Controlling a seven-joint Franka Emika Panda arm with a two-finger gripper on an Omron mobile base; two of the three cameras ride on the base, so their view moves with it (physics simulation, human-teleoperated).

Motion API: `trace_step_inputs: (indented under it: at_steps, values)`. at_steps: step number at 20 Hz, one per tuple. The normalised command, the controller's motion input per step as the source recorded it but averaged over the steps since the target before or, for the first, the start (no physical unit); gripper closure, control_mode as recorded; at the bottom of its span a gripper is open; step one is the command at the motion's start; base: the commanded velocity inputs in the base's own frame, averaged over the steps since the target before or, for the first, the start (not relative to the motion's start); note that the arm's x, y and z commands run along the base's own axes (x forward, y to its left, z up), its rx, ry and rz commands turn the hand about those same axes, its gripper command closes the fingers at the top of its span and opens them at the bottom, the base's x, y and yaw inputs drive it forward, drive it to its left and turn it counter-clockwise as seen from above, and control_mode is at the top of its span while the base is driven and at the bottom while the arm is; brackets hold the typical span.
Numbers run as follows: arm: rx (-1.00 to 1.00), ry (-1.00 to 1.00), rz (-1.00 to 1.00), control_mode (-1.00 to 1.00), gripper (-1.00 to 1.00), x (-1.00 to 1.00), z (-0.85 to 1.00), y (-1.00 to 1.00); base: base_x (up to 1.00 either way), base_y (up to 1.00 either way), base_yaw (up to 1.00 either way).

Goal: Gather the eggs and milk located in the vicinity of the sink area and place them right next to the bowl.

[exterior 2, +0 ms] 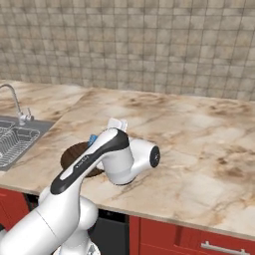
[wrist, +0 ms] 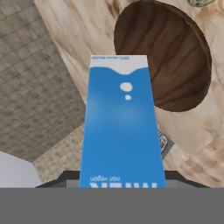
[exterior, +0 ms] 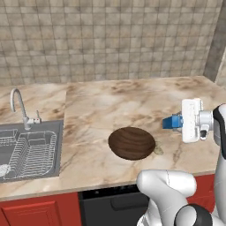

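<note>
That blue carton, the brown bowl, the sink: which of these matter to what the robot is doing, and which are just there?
Part of the job:
milk carton, held in the gripper
wooden bowl
egg beside the bowl

Just there:
sink
dish rack
faucet
tiled wall

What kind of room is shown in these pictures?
Most likely a kitchen: a marbled beige stone counter, a grey steel sink with a curved chrome faucet, a tiled tan wall, and red cabinets underneath.

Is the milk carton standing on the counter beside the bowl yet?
No, the milk carton is held in the gripper, above the counter beside the bowl.
</note>
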Motion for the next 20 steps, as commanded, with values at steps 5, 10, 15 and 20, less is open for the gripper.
trace_step_inputs:
  at_steps: [5,10,15,20]
  values:
    - [0.0,0.0,0.0,1.0,1.0,0.0,0.0,0.0,0.72,-0.04,0.14]
    - [0.0,0.0,0.0,1.0,1.0,0.0,0.0,0.0,0.7,-0.07,0.17]
    - [0.0,0.0,0.0,1.0,1.0,0.0,0.0,0.0,0.72,0.0,0.23]
    - [0.0,0.0,0.0,1.0,1.0,0.0,0.0,0.0,0.7,0.0,0.21]
